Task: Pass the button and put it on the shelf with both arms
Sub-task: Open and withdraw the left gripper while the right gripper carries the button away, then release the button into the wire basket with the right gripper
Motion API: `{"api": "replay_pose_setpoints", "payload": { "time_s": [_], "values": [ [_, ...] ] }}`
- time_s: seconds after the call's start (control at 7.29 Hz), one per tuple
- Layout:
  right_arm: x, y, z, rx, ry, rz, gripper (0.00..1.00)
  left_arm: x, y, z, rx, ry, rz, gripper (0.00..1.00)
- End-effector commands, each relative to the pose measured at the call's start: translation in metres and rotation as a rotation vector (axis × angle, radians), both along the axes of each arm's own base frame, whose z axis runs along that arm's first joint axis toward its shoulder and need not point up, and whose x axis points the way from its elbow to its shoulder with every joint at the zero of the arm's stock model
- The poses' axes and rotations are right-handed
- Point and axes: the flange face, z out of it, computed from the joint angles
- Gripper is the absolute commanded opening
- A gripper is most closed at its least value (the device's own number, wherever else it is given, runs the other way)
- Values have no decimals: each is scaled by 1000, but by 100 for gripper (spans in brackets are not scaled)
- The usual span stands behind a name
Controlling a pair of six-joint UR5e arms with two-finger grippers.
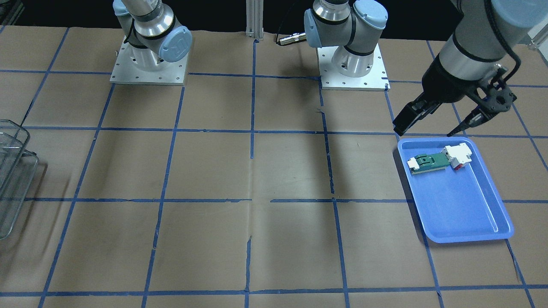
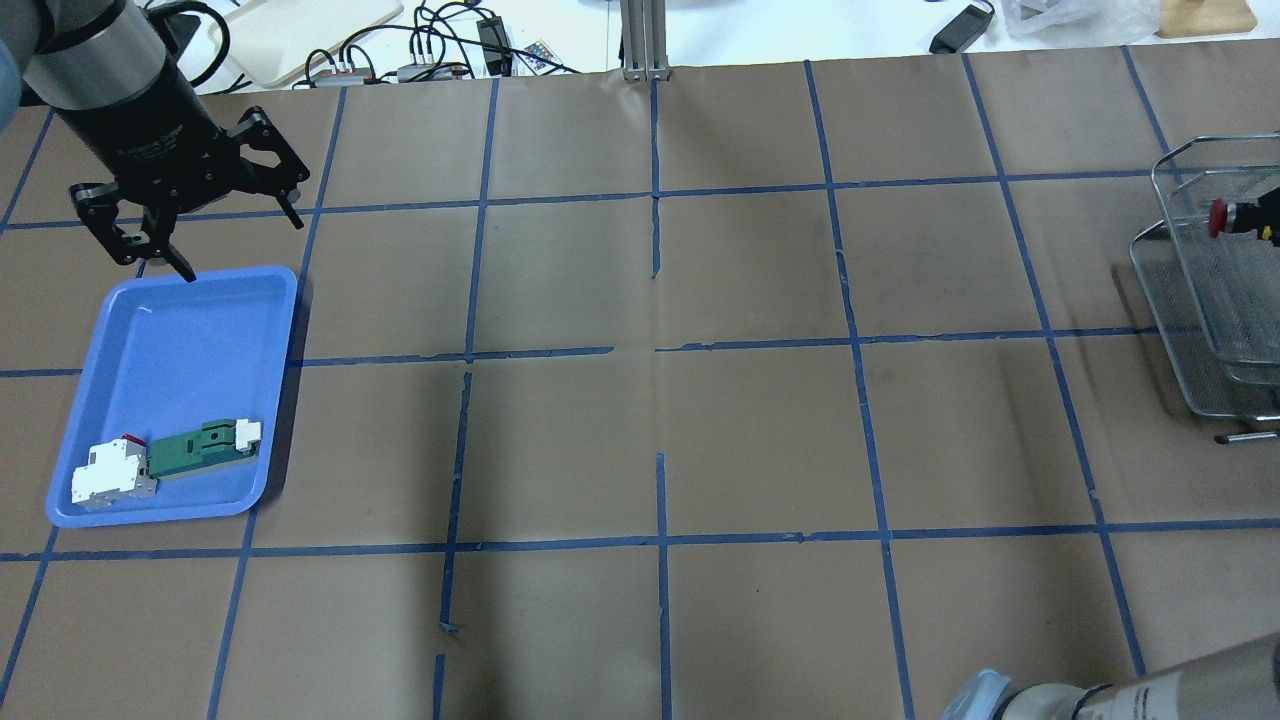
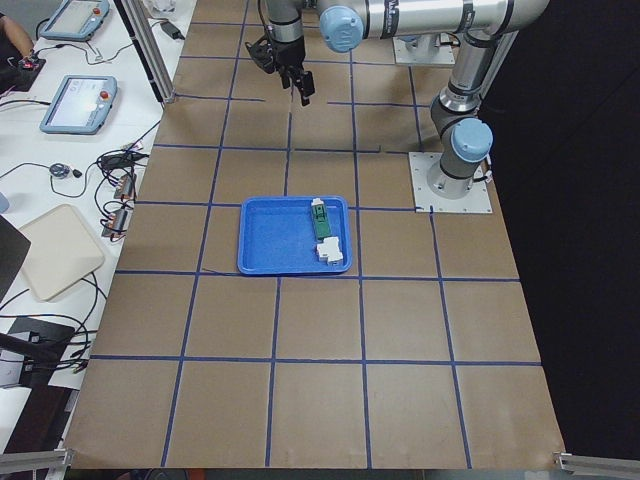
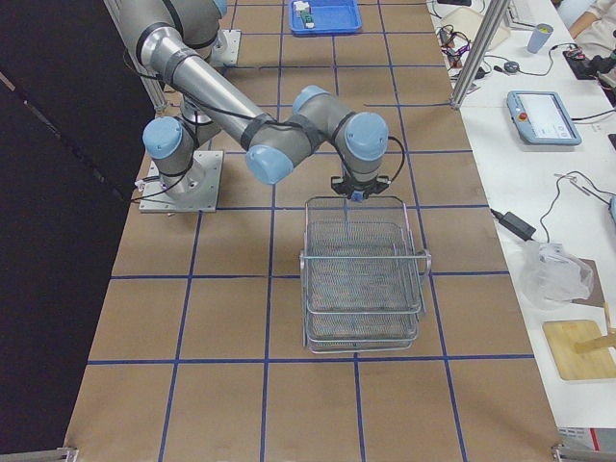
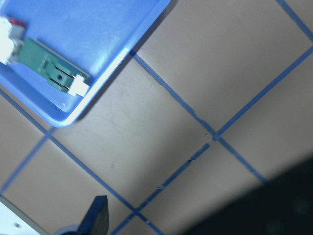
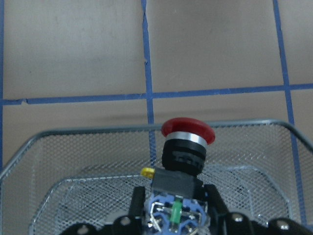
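Note:
The button (image 6: 188, 147), with a red mushroom cap and black collar, is held by its contact block in my right gripper (image 6: 176, 205), which is shut on it. It hangs just above the top tier of the wire-mesh shelf (image 6: 73, 147), near the tier's rim. The overhead view shows the red cap (image 2: 1217, 216) over the shelf (image 2: 1190, 300) at the right edge. My left gripper (image 2: 240, 245) is open and empty, above the table beside the blue tray (image 2: 170, 330).
The blue tray (image 1: 462, 214) holds a green-and-white flat part (image 1: 432, 162) with a white block beside it. The shelf (image 4: 361, 279) has stacked tiers. Both arm bases (image 1: 147, 64) stand at the table's robot side.

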Motion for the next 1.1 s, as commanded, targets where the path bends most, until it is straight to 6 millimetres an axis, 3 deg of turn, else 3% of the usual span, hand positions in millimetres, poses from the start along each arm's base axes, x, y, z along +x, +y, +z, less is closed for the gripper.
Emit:
{"api": "replay_pose_setpoints", "payload": {
  "time_s": [0.0, 0.14, 0.41, 0.55, 0.69, 0.96],
  "values": [
    [-33, 6, -26, 27, 14, -2, 27, -11, 22, 19, -22, 3, -187, 100],
    [-33, 7, -25, 38, 13, -13, 99, -27, 32, 14, 3, 7, -338, 100],
    [-23, 10, -6, 19, 25, -10, 100, -33, 44, 5, 15, 14, -440, 100],
    [-6, 20, 17, 37, 7, -60, 100, -34, 46, 2, 19, 17, -440, 100],
    [31, 23, 47, 51, 9, -116, 100, -31, 46, -2, 29, 17, -438, 100],
    [161, 24, 103, 87, 12, -209, 100, -30, 48, -2, 25, 36, -467, 100]
  ]
}}
